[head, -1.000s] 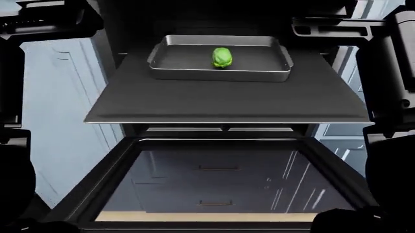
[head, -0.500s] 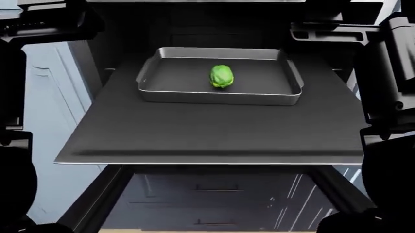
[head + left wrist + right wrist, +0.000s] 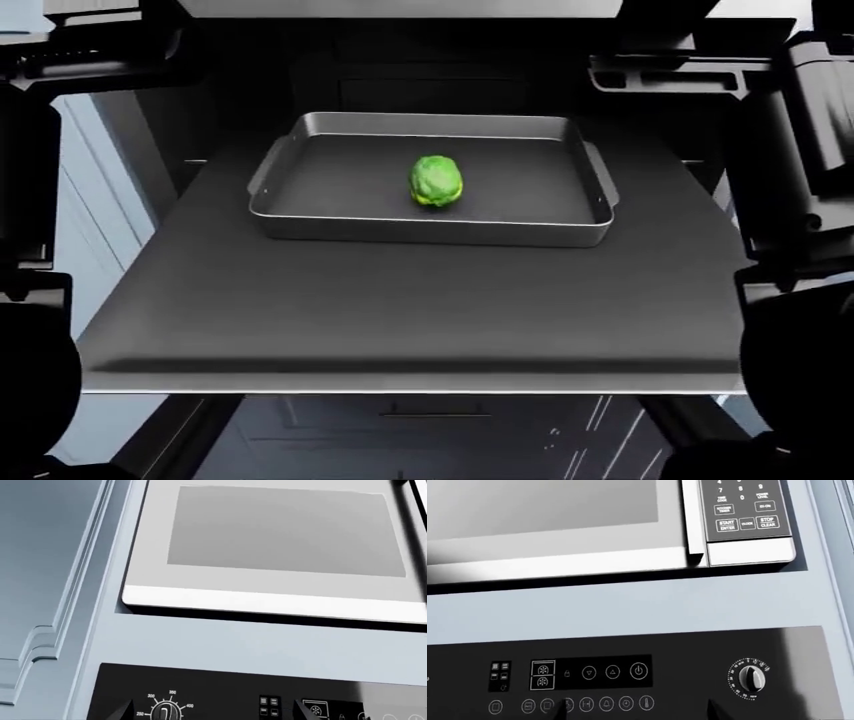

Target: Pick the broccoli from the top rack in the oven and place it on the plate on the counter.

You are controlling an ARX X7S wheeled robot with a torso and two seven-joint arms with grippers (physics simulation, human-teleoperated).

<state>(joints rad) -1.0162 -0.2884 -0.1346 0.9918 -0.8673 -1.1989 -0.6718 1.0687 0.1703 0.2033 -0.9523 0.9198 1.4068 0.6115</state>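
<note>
A flat, matte dark grey rack (image 3: 400,310) is seen pulled out of the black oven (image 3: 400,60), its smooth front edge catching a pale line of light. On it sits a rectangular grey metal tray (image 3: 307,222), shallow, with rounded corners, a raised rim and small handles at both ends. Inside the tray, near its middle, the broccoli (image 3: 437,181) is lying: a small, bright green, bumpy, rounded lump, slightly yellower at its lower edge, touching the tray floor and clear of the walls. Nothing else is held in the tray.

Dark arm parts are seen at both sides of the head view, but neither hand is shown, so it cannot be told whether they are open or closed.

In the wrist views a glossy black control panel (image 3: 627,675) with a white-marked dial (image 3: 751,677) and round touch buttons is shown, and above it, past a pale blue band, a silvery microwave (image 3: 560,560) with a keypad (image 3: 744,507).
</note>
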